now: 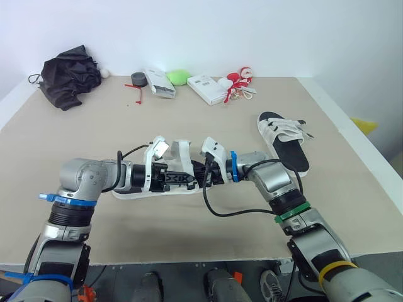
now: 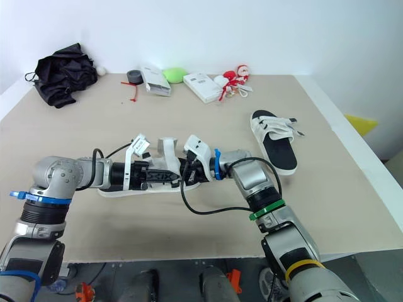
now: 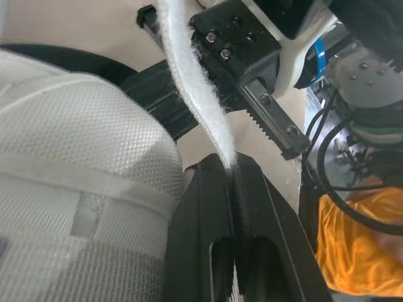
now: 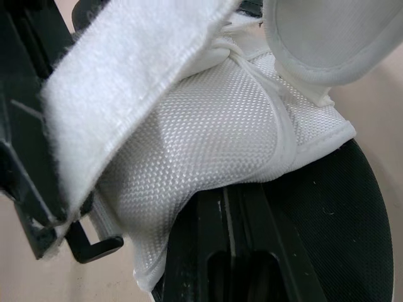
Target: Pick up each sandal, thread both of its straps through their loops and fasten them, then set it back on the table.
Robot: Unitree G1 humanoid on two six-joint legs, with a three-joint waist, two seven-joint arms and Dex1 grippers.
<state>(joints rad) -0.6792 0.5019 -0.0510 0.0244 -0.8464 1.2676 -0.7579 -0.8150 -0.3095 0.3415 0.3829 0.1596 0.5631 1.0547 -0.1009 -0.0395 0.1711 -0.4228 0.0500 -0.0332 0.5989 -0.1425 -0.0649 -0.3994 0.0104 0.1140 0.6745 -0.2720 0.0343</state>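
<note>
Meeting low over the worktop (image 1: 75, 126), our left hand (image 3: 233, 168) pinches the fuzzy white strap (image 3: 189, 82) of the first sandal (image 1: 182, 157), mid-worktop between both arms; whether the right hand (image 1: 203, 175) grips anything we cannot tell. We judge the strap should be held taut and fed straight into its loop, then pressed flat, while the second sandal (image 1: 283, 141) lies to our right. No brand or lettering is legible, even on the white boxes (image 1: 208, 88) at the far edge.

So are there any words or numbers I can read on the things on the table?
None can be read.
White box: dark print, too small to read.
Other white box: any print too small to read.
Near sandal, far sandal: no words show.
</note>
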